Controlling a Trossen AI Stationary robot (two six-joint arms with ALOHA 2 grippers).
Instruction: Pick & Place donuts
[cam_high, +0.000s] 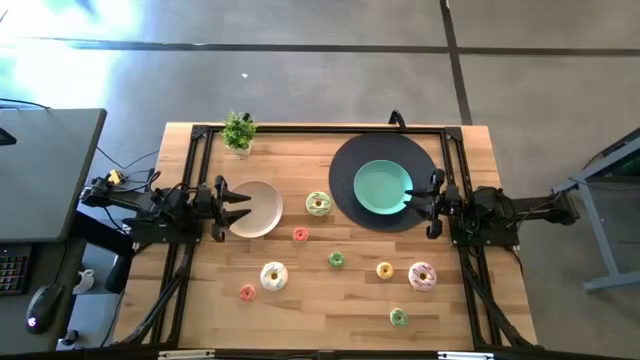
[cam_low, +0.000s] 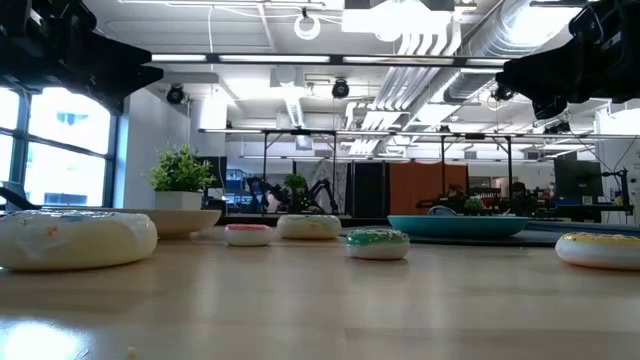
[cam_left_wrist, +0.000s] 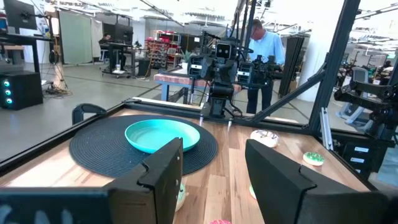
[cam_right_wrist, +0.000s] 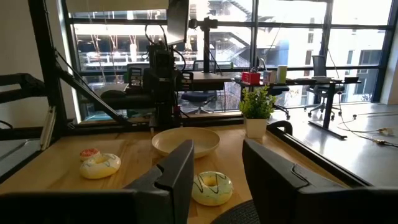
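Note:
Several toy donuts lie flat on the wooden table: a cream-green iced one (cam_high: 318, 204), a small red one (cam_high: 300, 235), a small green one (cam_high: 336, 260), a white iced one (cam_high: 274, 276), a small pink one (cam_high: 247, 292), a small yellow one (cam_high: 385, 270), a pink iced one (cam_high: 422, 276) and a small green one (cam_high: 398, 317). My left gripper (cam_high: 240, 203) is open and empty over the beige plate (cam_high: 262, 215). My right gripper (cam_high: 418, 195) is open and empty over the teal plate (cam_high: 380, 187).
The teal plate sits on a round black mat (cam_high: 345, 170) at the far right. A small potted plant (cam_high: 238, 131) stands at the far left. A black frame (cam_high: 300, 128) rims the table. A person (cam_left_wrist: 264, 53) stands in the room beyond.

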